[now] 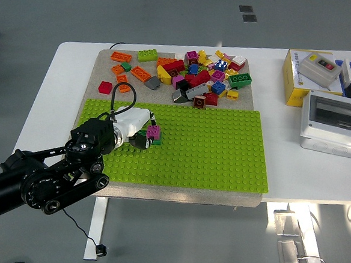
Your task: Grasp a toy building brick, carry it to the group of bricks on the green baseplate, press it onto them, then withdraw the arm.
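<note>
- Green studded plastic baseplate, flat rectangle, at the white tabletop's near edge.
- Magenta square plastic brick, near the baseplate's left edge, on a small green brick.
- Left white-shelled hand, dark fingertips clamped on the magenta brick.
- Mixed glossy loose bricks, heaped on a beige mat at the far edge.

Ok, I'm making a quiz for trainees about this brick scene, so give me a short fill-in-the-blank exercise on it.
1. The left robot hand is over the ____ baseplate.
2. The brick at its fingertips is ____ in colour.
3. The pile of loose bricks lies on the ____ side of the baseplate.
4. The yellow box stands at the table's ____ end.

Missing words: green; pink; far; right
</note>
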